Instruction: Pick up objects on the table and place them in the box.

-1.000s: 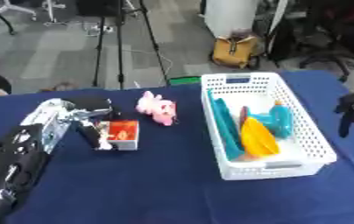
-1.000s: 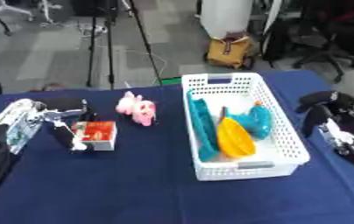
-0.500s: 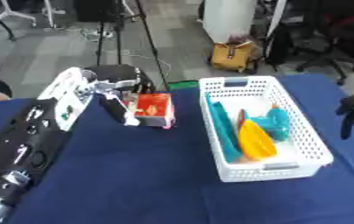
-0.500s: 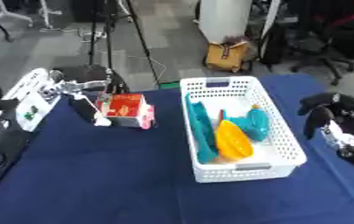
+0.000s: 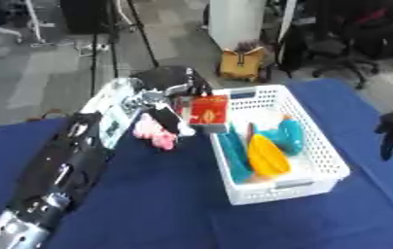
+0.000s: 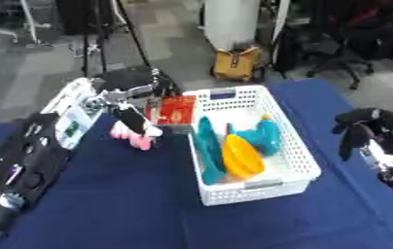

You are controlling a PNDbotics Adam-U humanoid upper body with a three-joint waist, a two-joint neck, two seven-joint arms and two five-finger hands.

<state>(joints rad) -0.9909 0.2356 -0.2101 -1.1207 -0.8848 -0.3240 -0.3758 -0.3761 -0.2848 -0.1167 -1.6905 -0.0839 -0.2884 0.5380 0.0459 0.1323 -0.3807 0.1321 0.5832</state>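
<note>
Red carton (image 5: 207,111) is riding pinched in the left hand (image 5: 159,104) fingers, hanging over the white basket (image 5: 317,147) near rim, awaiting release inside, while the right hand (image 6: 362,129) is idling open.

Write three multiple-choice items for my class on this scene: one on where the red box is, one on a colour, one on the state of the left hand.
1. Where is the red box?
A. Lying inside the basket
B. Held up at the basket's left rim
C. On the floor

2. What colour is the basket?
A. White
B. Green
C. Black

3. What is the left hand doing?
A. Resting open on the cloth
B. Pushing the basket
C. Gripping the red box

Answers: 1 B, the box hangs above the cloth beside the rim's far-left corner. 2 A, its lattice walls are white. 3 C, its fingers close round the box. The pink toy lies below on the blue tablecloth; the right hand waits at the right edge.
</note>
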